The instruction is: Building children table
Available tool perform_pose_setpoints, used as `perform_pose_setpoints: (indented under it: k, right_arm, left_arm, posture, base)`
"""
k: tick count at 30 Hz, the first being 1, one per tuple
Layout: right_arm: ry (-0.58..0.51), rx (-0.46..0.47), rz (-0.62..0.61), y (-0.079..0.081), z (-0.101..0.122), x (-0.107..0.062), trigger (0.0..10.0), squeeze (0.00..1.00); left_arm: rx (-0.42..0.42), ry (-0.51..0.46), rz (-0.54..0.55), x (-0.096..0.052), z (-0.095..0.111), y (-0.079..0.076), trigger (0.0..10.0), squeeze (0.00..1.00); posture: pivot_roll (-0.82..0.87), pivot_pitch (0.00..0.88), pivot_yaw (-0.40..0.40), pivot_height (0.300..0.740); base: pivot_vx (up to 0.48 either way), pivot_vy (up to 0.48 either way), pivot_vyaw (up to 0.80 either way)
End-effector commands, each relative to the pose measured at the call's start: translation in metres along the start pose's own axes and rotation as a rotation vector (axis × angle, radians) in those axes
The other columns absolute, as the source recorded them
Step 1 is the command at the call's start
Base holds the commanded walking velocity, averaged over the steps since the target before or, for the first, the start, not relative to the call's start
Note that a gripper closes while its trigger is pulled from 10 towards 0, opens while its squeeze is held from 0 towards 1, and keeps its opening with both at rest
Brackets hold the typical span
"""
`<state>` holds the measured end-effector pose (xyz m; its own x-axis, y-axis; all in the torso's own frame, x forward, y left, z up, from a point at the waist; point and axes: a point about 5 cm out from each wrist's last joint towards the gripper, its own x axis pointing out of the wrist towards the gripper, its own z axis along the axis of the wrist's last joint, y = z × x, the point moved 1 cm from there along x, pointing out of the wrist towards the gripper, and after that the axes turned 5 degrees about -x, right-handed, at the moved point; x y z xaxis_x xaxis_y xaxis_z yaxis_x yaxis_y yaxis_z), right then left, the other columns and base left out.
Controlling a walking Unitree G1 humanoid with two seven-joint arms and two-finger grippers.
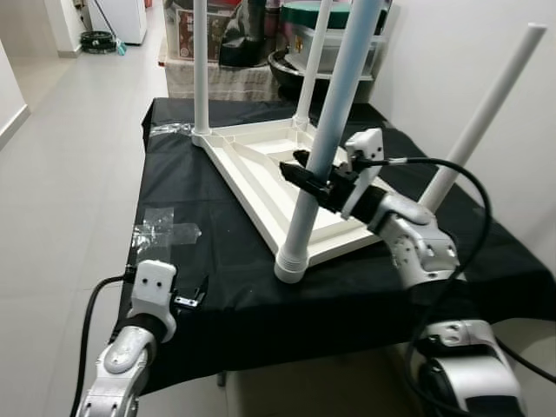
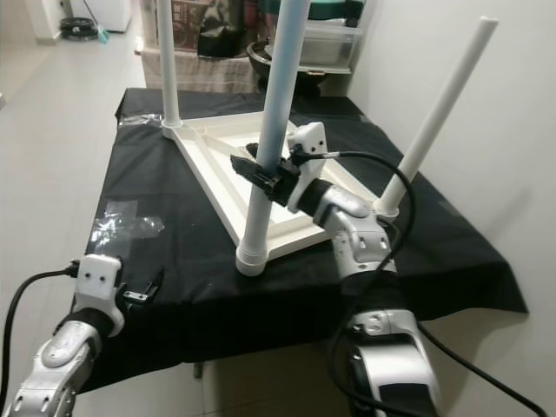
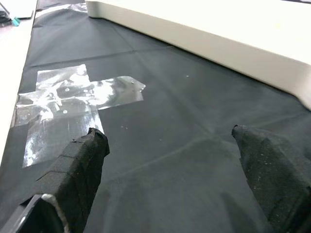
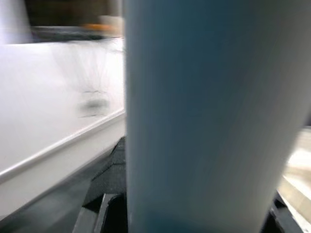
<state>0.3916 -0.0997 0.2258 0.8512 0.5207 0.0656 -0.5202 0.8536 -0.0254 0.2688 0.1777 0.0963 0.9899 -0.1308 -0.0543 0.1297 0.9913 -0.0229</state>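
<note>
A white children's table (image 1: 261, 174) lies upside down on a black-covered table (image 1: 217, 261), its legs pointing up. The nearest leg (image 1: 334, 113) stands in its corner socket, and my right gripper (image 1: 314, 178) is shut on it about a third of the way up. In the right wrist view that leg (image 4: 204, 116) is pressed close between the dark fingers (image 4: 109, 170). My left gripper (image 1: 191, 300) rests open on the near left edge of the black cloth, holding nothing. The left wrist view has its two fingertips (image 3: 82, 160) wide apart on bare cloth.
Three more legs stand at the back left (image 1: 201, 69), back right (image 1: 314, 61) and right (image 1: 486, 113). Clear tape (image 1: 165, 226) is stuck on the cloth at the left. Boxes and bins (image 1: 200, 35) crowd behind the table. A wall runs along the right; open floor lies to the left.
</note>
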Motion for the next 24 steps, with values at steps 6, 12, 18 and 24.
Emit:
perform_pose_setpoints:
  k: [6,12,18,24]
  right_arm:
    - [0.204,0.102,-0.371,0.005,-0.055,-0.017,10.0,0.0]
    - [0.005,0.086,-0.215,0.003,-0.019,-0.02,10.0,1.0]
    - [-0.109,0.019,0.162,-0.012,0.029,-0.021,10.0,0.0]
    - [-0.151,-0.055,0.476,-0.001,0.036,-0.035,9.5,0.0]
  left_arm:
    - [0.005,0.005,-0.012,0.0,0.001,-0.002,10.0,0.0]
    - [0.002,0.008,-0.018,0.0,0.0,-0.001,10.0,0.0]
    - [-0.016,0.002,-0.018,0.002,0.001,-0.002,10.0,0.0]
    - [-0.015,0.0,-0.025,0.003,0.001,-0.004,10.0,0.0]
  posture:
    - [0.06,0.0,-0.13,0.74]
    - [0.05,0.0,-0.124,0.74]
    - [0.04,0.0,-0.126,0.74]
    - [0.04,0.0,-0.127,0.74]
  base:
    - [0.0,0.0,0.0]
    - [0.0,0.0,0.0]
    - [0.0,0.0,0.0]
    - [0.0,0.0,0.0]
